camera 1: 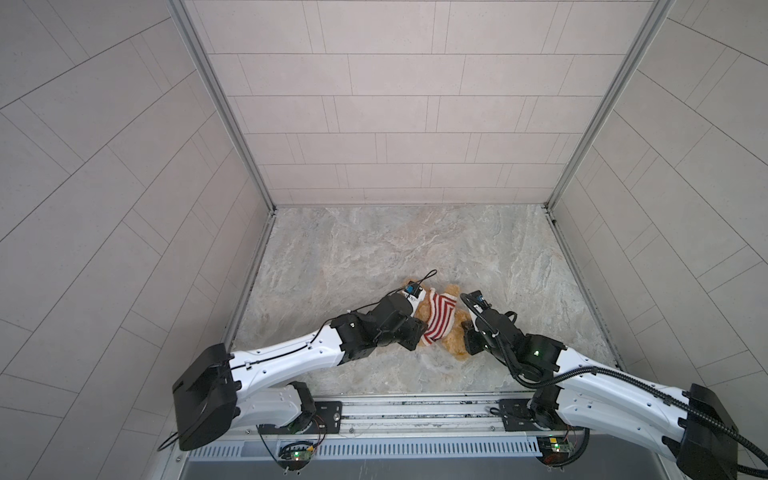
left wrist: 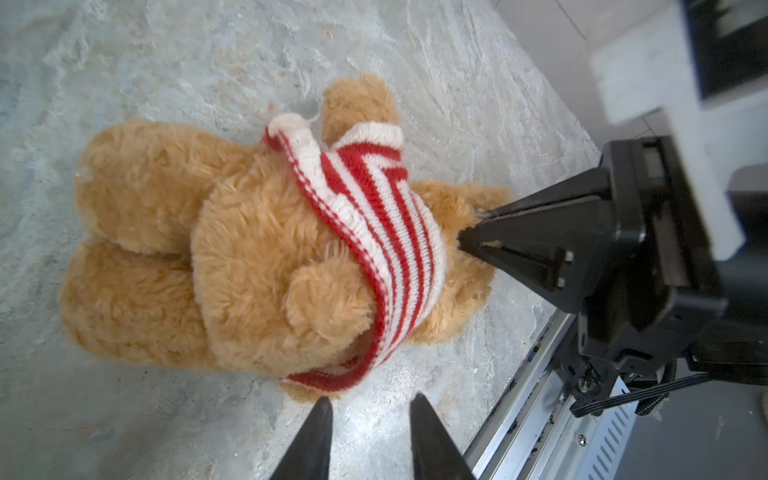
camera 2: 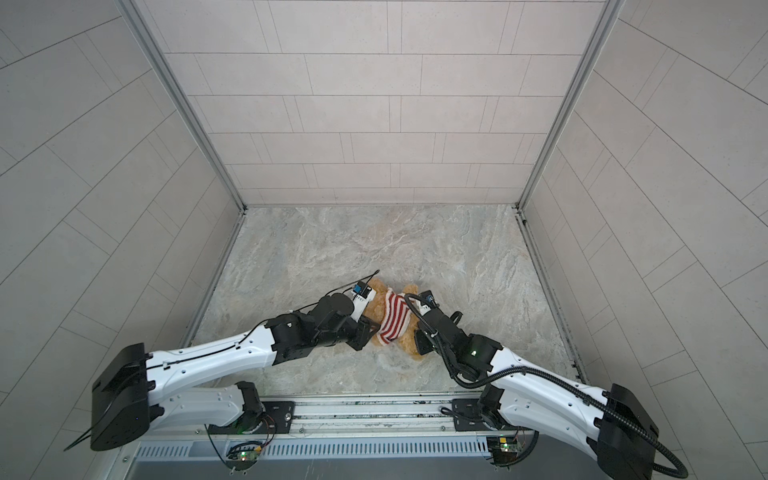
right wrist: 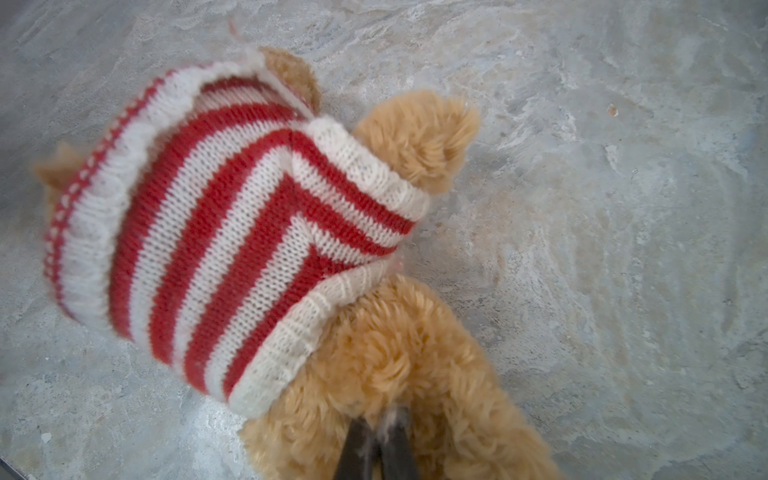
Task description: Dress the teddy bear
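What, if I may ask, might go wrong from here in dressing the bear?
The right claw pinches only a tuft of fur on the teddy bear and may slip under pulling. The sweater sits bunched and slanted across the back; the open left claw near its hem could catch fur too.

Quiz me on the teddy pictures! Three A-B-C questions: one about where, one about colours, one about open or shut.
1. The bear lies: A on the table B in a box C on a shelf
2. The sweater's stripes are: A blue and yellow B red and white C green and black
3. The right end effector is: A wide open B out of view C shut on the bear
Answers: 1 A: it lies flat there. 2 B: the knit shows both. 3 C: its tips pinch fur.
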Available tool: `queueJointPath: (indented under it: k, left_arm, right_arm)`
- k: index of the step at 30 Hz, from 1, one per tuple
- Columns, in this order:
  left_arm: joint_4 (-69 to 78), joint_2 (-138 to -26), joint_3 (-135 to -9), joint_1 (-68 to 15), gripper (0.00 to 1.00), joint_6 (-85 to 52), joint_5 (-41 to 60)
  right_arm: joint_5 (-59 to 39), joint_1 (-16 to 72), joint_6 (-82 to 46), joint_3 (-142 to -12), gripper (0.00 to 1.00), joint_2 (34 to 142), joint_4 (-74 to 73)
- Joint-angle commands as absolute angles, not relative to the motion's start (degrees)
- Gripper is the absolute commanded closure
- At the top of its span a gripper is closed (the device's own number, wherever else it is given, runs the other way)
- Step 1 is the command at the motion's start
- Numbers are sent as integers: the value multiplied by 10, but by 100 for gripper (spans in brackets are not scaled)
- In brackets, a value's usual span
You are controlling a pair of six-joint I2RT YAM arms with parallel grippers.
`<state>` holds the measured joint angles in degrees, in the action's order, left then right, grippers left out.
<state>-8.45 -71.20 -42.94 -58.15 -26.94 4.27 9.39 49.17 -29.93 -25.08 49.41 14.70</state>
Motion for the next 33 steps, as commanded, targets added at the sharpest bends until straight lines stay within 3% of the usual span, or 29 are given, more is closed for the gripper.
queueJointPath:
  k: [1, 19, 22, 27, 33]
  left_arm:
    - [-78, -729, -455, -583, 67, -258, 39]
    - [-57, -789, -488, -583, 77, -254, 54]
    - [-54, -793, -491, -583, 82, -255, 56]
    - [-56, -781, -480, -582, 100, -258, 56]
    - [-37, -733, -430, -550, 100, -282, 83]
  right_arm:
    - [91, 492, -297, -253, 100, 490, 140]
    - [91, 493, -294, -261, 100, 485, 147]
    - [93, 493, -293, -260, 100, 481, 151]
    - [98, 493, -295, -254, 100, 470, 157]
    - [119, 492, -294, -250, 100, 444, 182]
